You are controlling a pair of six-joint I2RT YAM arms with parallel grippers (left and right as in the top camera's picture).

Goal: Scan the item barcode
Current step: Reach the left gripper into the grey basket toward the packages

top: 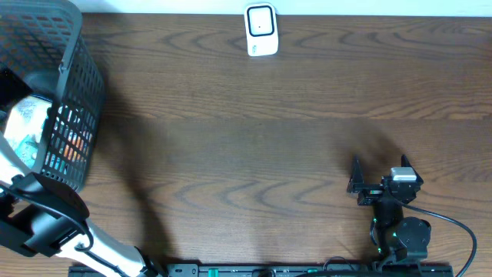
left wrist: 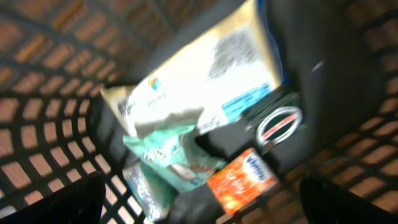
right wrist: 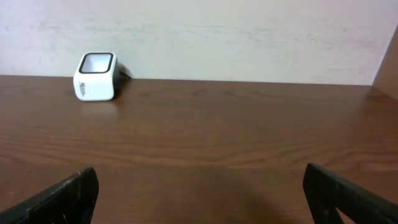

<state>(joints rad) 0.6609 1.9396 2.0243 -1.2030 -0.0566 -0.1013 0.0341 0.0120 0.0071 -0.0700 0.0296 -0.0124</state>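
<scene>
Within the black basket [left wrist: 50, 124], assorted packets [left wrist: 205, 81] beneath the wide-open, empty left hand [left wrist: 202, 208]

My table [top: 231, 146] is dark, smooth, grained wood; the basket [top: 81, 85] black matt plastic mesh; the scanner [top: 261, 31] glossy white plastic; the packets [left wrist: 205, 81] crinkly film.

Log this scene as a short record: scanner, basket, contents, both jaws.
scanner: white barcode scanner, far edge of table
basket: dark mesh basket, table's left end
contents: white pouch, green packet, orange packet
left jaws: open, empty, above the contents
right jaws: open, empty, facing the scanner
scan: not begun
</scene>
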